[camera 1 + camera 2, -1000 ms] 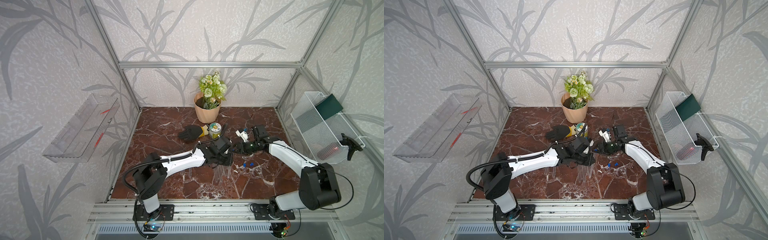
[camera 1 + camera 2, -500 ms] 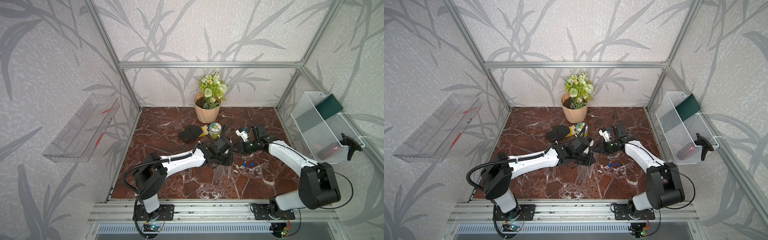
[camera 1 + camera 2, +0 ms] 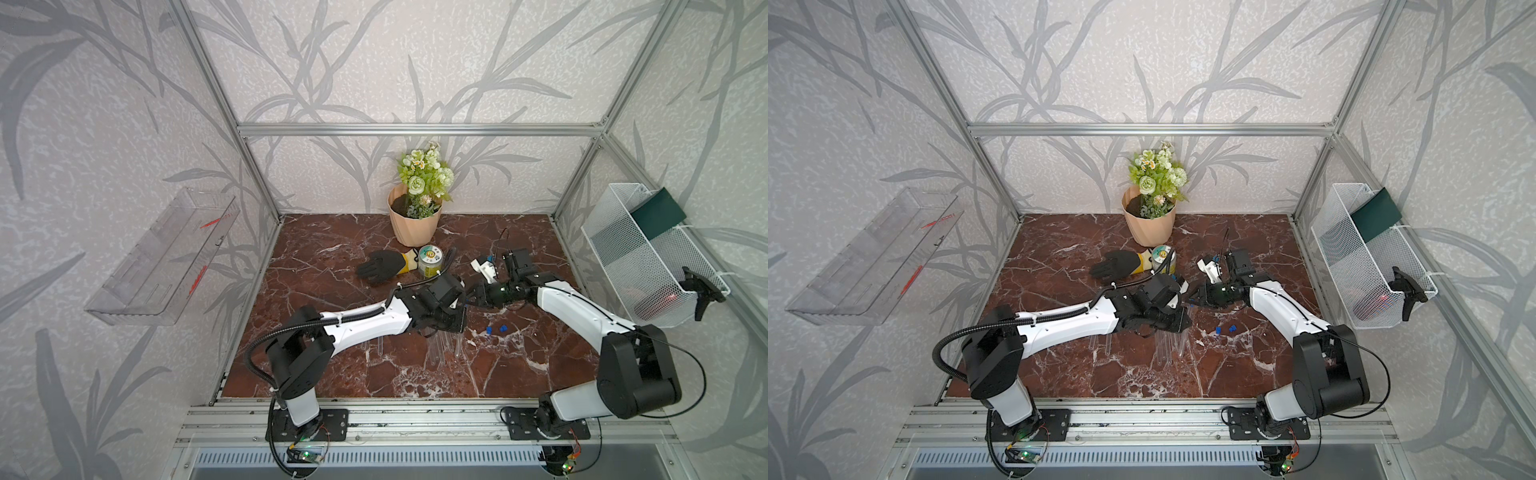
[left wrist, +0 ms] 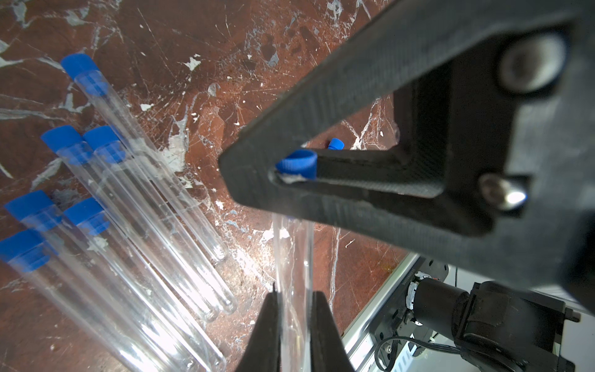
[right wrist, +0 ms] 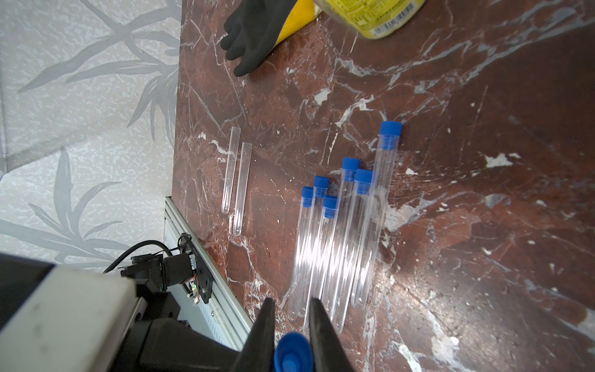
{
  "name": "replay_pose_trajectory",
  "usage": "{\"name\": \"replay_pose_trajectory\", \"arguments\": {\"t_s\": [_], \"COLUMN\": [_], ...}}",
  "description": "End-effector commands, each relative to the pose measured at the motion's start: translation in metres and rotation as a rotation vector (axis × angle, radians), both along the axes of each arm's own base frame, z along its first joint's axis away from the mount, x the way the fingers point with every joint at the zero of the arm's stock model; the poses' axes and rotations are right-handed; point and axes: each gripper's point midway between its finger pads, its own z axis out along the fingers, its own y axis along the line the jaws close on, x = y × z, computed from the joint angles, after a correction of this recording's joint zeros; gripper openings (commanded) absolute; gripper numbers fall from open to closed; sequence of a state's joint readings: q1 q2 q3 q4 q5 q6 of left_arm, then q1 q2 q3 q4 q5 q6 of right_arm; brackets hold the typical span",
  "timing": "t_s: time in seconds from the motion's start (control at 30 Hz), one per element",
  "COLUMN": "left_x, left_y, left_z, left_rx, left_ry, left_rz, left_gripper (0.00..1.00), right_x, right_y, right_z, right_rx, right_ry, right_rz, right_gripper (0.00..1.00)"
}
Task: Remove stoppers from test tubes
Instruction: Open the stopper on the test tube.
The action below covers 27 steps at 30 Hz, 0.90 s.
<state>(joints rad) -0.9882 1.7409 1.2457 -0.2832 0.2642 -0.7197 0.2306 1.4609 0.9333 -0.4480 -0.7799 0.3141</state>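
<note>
The left tool [image 4: 294, 301] is closed on the shaft of a clear test tube [image 4: 293, 254]. The right tool [image 5: 291, 304] is closed on the bright-blue stopper [image 5: 293, 352] at that tube's mouth end. In both top views this double grip is hidden under the two wrists, which meet over the middle of the table [image 3: 332, 374]; it is shown only by the wrist views. In the left wrist view the stopper's flanged rim is seen pinched between the right tool's black fingers, and whether it sits in the tube cannot be told. Six stoppered tubes [image 5: 373, 225] are seen lying side by side on the table beneath the tools, toward the front edge. Two open tubes [image 5: 241, 186] lie apart from them, nearer the left edge. Two loose stoppers [image 3: 503, 328] are shown in a top view, on the side toward the right edge.
</note>
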Motion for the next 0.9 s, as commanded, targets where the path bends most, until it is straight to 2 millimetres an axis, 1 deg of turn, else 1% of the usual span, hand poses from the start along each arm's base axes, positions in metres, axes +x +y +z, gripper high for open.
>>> {"name": "replay_pose_trajectory", "arguments": {"t_s": [0.0, 0.6, 0.87], "left_x": [-0.0027, -0.0019, -0.0028], "left_y": [-0.0005, 0.0012, 0.0017], "left_z": [0.0102, 0.0107, 0.0089], "left_rx": [-0.021, -0.011, -0.005], "left_ry": [-0.008, -0.012, -0.007], "left_rz": [-0.001, 0.005, 0.005], "left_gripper": [0.03, 0.01, 0.01], "right_x": [0.0001, 0.0003, 0.0018], "right_y": [-0.0022, -0.0026, -0.0046], "right_z": [-0.0002, 0.0030, 0.0029], "right_rx": [-0.004, 0.006, 0.009], "right_ry": [-0.010, -0.015, -0.012], "right_rz": [-0.002, -0.004, -0.015], "right_gripper": [0.18, 0.04, 0.00]}}
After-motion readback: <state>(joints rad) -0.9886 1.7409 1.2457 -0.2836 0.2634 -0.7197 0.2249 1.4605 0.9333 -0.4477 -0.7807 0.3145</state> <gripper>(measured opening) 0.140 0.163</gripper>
